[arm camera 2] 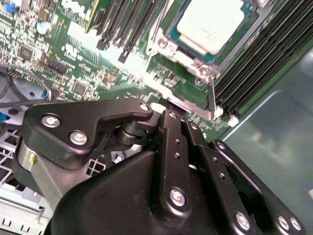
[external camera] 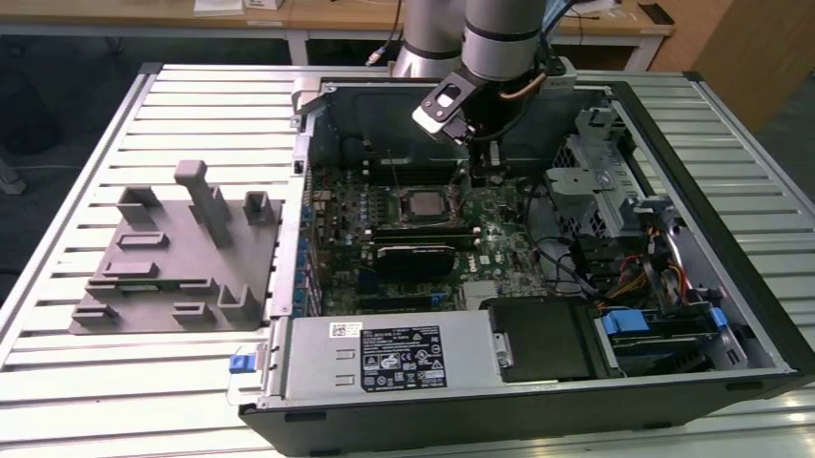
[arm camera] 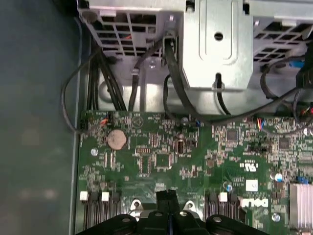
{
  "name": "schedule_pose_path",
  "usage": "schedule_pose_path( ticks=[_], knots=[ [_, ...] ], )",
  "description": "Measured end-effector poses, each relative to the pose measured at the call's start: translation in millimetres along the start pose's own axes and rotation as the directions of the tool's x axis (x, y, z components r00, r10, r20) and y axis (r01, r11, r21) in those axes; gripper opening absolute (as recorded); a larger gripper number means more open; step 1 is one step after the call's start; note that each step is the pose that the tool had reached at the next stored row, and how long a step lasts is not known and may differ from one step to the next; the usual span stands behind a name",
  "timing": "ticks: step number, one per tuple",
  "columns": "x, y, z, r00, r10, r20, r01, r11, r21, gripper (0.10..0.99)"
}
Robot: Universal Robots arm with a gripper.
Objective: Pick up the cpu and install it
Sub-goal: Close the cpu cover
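Inside the open computer case (external camera: pixel 510 420), over the motherboard (external camera: pixel 510 253), gripper (external camera: pixel 482 177) hangs with jaws clenched on nothing, just to the exterior view's right of cpu (external camera: pixel 421 202), seated in its socket (arm camera 2: pixel 157 45).

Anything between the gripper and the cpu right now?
Nothing visible blocks it. In the second wrist view the cpu lies in the socket frame with its silver top bare. The gripper hangs over the motherboard just beside that frame, with only the frame's low metal edge between them.
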State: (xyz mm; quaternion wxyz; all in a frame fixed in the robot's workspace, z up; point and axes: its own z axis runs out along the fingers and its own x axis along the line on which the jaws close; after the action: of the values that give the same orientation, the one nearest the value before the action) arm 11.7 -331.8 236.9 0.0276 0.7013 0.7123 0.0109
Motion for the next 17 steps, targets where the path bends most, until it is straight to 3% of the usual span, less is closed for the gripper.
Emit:
schedule_pose_path(
  ticks=[17],
  knots=[
    [0.6,-35.0,-1.8,1.0,0.0,0.0,0.0,1.0,0.0,0.106]
  ],
)
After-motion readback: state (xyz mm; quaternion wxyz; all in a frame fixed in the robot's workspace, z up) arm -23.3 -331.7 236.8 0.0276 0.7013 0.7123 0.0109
